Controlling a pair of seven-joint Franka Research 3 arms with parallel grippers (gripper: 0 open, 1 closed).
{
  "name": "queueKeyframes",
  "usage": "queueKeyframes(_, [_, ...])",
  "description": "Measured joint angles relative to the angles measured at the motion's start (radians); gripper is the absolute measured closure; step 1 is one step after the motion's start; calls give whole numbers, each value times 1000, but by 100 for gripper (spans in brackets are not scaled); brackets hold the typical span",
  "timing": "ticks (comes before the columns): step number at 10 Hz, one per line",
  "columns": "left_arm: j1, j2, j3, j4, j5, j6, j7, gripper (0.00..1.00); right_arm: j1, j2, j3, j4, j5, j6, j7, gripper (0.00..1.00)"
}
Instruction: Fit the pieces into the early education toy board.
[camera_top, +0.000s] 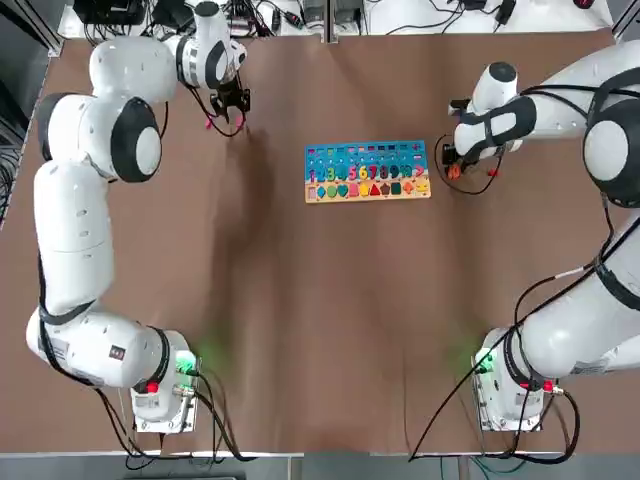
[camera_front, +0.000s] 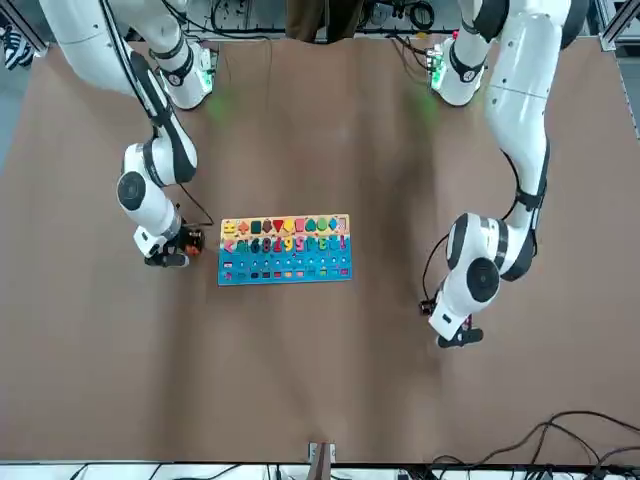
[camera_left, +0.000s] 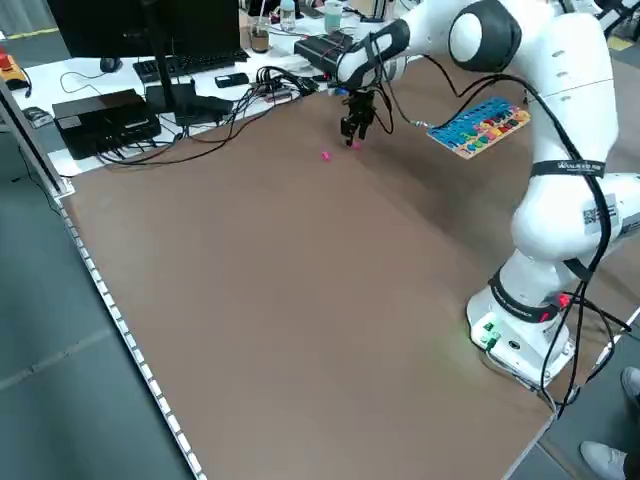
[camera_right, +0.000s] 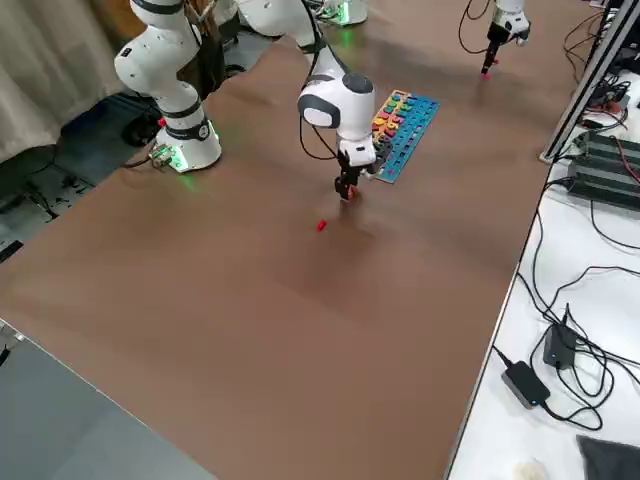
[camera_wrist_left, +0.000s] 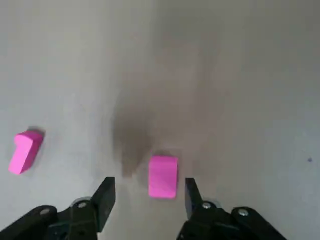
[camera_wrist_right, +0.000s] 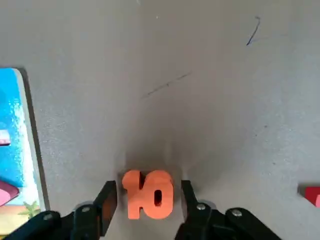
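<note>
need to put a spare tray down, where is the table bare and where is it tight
Bare: the wide brown stretch between the toy board and the arm bases, and the strip between the board and the left tool. Tight: beside the board's end, where the right tool brackets the orange 10 with a red piece nearby, and around the left tool, over two pink pieces.

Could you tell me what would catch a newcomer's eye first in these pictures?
Probably the blue wooden toy board with its rows of colourful numbers and shapes, lying mid-table between the two white arms. Beside its end, the right gripper straddles an orange "10" piece. Beyond the board's other end, the left gripper stands open around one pink piece, another pink piece lying nearby.
</note>
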Motion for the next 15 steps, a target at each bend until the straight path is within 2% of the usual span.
queueKeyframes(6, [0,22,-3,10,0,6,1,42,0,3,1,-1,0,-9,6,50])
queueKeyframes(7, [0,22,-3,11,0,6,1,44,0,3,1,0,0,-17,9,57])
queueKeyframes(8, [0,22,-3,12,0,6,1,52,0,3,1,0,0,-24,12,57])
queueKeyframes(11, [-2,22,-6,13,0,6,1,58,0,3,1,0,0,-36,14,58])
queueKeyframes(12, [-2,22,-6,13,0,7,1,63,0,3,1,0,0,-36,14,57])
queueKeyframes(15, [-3,22,-7,14,0,7,2,66,0,3,1,0,0,-40,15,57])
